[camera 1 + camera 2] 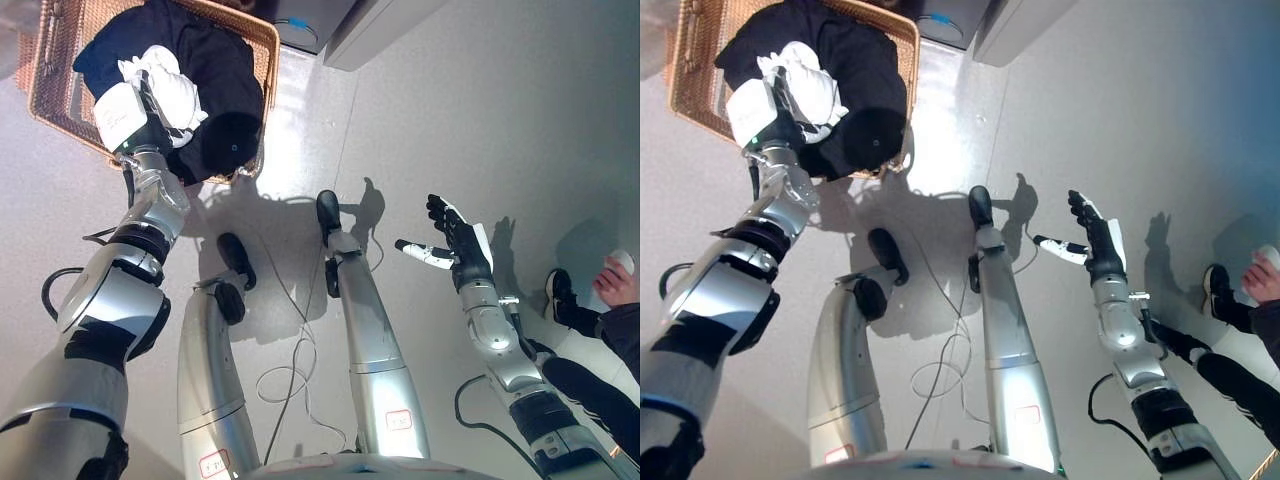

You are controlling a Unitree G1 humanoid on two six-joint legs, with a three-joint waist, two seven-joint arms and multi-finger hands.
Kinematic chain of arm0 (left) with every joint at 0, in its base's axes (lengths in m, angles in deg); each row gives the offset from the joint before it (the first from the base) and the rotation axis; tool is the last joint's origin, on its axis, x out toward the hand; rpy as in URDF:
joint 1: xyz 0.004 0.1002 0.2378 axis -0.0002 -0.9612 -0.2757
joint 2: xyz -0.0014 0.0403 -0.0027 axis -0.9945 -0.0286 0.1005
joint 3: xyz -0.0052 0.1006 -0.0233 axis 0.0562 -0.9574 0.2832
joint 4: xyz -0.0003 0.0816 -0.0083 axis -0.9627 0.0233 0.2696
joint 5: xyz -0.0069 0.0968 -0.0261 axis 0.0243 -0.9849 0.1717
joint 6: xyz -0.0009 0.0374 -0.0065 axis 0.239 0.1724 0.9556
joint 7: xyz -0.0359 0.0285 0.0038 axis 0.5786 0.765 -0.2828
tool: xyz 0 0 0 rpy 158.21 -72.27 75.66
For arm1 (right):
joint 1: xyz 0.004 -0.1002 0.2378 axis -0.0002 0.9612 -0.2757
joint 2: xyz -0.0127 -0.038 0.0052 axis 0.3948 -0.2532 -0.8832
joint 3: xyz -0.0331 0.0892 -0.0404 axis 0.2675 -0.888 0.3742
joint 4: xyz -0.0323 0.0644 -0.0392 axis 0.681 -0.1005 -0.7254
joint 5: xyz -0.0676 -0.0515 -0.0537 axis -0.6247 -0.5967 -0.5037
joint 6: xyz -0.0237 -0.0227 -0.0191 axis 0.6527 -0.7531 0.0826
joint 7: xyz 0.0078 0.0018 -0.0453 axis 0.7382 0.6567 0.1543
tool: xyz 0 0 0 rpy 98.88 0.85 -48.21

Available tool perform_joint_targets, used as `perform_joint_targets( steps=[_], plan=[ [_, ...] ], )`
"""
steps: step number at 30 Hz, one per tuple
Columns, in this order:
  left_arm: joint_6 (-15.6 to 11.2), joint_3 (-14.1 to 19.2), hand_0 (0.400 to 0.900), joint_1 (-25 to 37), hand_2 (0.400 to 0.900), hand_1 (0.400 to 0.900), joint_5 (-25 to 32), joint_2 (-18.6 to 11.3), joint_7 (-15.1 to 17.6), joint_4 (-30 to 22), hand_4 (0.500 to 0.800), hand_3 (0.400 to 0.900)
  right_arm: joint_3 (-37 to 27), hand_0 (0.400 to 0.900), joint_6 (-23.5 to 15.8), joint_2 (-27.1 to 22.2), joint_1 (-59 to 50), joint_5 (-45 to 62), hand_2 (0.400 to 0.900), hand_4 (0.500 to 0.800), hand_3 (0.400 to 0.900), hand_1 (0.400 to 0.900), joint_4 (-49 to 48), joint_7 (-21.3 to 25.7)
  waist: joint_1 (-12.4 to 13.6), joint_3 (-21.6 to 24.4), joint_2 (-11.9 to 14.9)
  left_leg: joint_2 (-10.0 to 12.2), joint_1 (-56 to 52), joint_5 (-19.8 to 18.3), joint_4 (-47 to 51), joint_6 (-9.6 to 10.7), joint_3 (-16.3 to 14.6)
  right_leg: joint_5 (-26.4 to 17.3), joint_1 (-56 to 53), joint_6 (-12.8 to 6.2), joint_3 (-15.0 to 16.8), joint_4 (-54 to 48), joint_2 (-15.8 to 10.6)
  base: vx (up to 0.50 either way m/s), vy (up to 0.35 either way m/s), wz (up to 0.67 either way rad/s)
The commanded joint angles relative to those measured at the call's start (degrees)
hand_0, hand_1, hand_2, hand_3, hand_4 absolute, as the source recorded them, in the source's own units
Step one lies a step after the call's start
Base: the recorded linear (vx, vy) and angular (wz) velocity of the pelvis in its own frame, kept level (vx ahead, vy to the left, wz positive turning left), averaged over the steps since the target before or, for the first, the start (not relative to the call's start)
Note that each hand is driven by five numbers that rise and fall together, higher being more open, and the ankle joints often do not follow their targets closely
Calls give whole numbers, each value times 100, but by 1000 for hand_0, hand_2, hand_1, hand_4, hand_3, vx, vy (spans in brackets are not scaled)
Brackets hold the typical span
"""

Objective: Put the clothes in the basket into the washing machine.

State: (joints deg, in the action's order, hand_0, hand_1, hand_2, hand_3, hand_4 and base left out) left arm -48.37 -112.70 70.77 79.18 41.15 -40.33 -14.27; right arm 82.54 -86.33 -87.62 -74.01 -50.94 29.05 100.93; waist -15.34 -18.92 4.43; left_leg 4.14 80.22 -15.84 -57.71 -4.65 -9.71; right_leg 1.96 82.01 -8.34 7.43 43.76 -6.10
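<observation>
**Left hand in the basket, on the white cloth**

A woven wicker basket (52,70) stands on the pale grey floor (480,110) at the upper left of both views. It is filled mostly with dark clothes (215,75), which heap up and hang over the basket's near rim at its right corner. On top of the dark heap, toward the basket's near edge, lies a crumpled white cloth (170,85).

The left hand (150,105) reaches into the basket from its near rim and sits right on the white cloth. Its dark fingers lie against the folds, but the cloth hides most of them, so I cannot tell whether they grip it or only rest there.

The right hand (1092,238) hangs over bare floor at the right, well apart from the basket. It holds nothing: fingers straight and spread upward, thumb sticking out to the side.

Beyond the basket, at the top edge, the lower corner of a light grey cabinet-like unit (375,30) meets the floor.

At the right edge a person (610,320) shows in part: a dark sleeve, a hand and a dark shoe on the floor
</observation>
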Motion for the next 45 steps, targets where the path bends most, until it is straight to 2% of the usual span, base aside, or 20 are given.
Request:
perform_joint_targets(
  steps=[1,2,3,13,16,21,28,31,34,39,41,45],
  plan=[
    [-203,-141,529,250,529,529,-214,21,57,128,578,529,-153,900,-375,-434,516,-23,900,800,900,900,-352,289,-186,345,-394,-72,-128,-446,-97,220,255,472,-134,252,-388,376,146,-5,-25,3],
    [-209,-144,529,260,529,529,-207,12,2,137,578,529,-157,900,-373,-436,519,-16,900,800,900,900,-352,278,-193,343,-398,-73,-94,-459,-138,215,253,479,-93,258,-393,424,147,0,0,0],
    [-227,-138,400,262,400,400,-190,12,-41,149,500,400,-169,900,-369,-436,522,-14,900,800,900,900,-357,275,-198,343,-398,-70,-66,-468,-161,212,254,490,-59,262,-401,448,146,0,0,0],
    [-399,-39,400,157,400,400,-5,56,-259,162,500,400,-128,900,-387,-453,512,-83,900,800,900,900,-295,187,-174,456,-424,-83,-154,-303,92,264,238,384,-157,300,-525,241,140,0,-3,0],
    [-486,85,400,133,400,400,190,114,-306,164,500,400,-84,900,-355,-460,469,-142,900,800,900,900,-262,194,-184,487,-432,-91,-472,-151,513,314,225,248,-461,283,-573,-155,126,25,-5,2],
    [-738,485,400,-8,400,400,920,310,-446,58,500,400,23,900,-239,-396,418,-158,900,800,900,900,7,157,-187,473,-420,-161,-1481,284,1641,432,273,-82,-1395,235,-628,-1088,38,60,-38,15],
    [-1000,689,400,-356,400,400,1214,491,-611,-171,500,400,177,900,-134,-246,288,-202,900,800,900,900,444,64,-156,547,-348,-262,-3063,890,3232,585,456,-452,-2906,166,-715,-2313,12,96,-55,8],
    [-1156,905,400,-516,400,400,1790,550,-879,-280,500,400,190,900,-49,-194,296,-220,900,800,900,900,568,8,-135,554,-346,-313,-3675,1092,3793,612,521,-495,-3396,175,-789,-2585,44,99,-61,10],
    [-1452,1501,400,-645,400,400,3308,726,-1282,-542,500,400,114,900,56,-127,317,-218,900,800,900,900,746,-66,-117,603,-373,-370,-4155,1481,4354,654,521,-663,-3787,215,-841,-2872,49,13,-54,5],
    [-1686,1988,400,-577,400,400,4576,689,-1721,-714,500,400,-39,900,143,-119,579,-194,900,800,900,900,605,-289,-143,726,-460,-342,-4888,1716,5031,738,530,-650,-4338,225,-847,-3192,149,110,-62,-4],
    [-1679,2115,400,-446,400,400,4830,637,-1807,-623,500,400,-43,900,163,-140,659,-207,900,800,900,900,578,-370,-174,797,-491,-292,-5117,1815,5270,789,493,-646,-4482,232,-841,-3288,204,103,-65,-12],
    [-1621,2095,400,-80,400,400,4433,221,-1663,-398,500,400,-103,900,157,-206,903,-235,900,800,900,900,483,-506,-230,1002,-528,-149,-5571,2049,5845,896,372,-642,-4683,224,-807,-3451,332,111,-74,-19]
  ],
)
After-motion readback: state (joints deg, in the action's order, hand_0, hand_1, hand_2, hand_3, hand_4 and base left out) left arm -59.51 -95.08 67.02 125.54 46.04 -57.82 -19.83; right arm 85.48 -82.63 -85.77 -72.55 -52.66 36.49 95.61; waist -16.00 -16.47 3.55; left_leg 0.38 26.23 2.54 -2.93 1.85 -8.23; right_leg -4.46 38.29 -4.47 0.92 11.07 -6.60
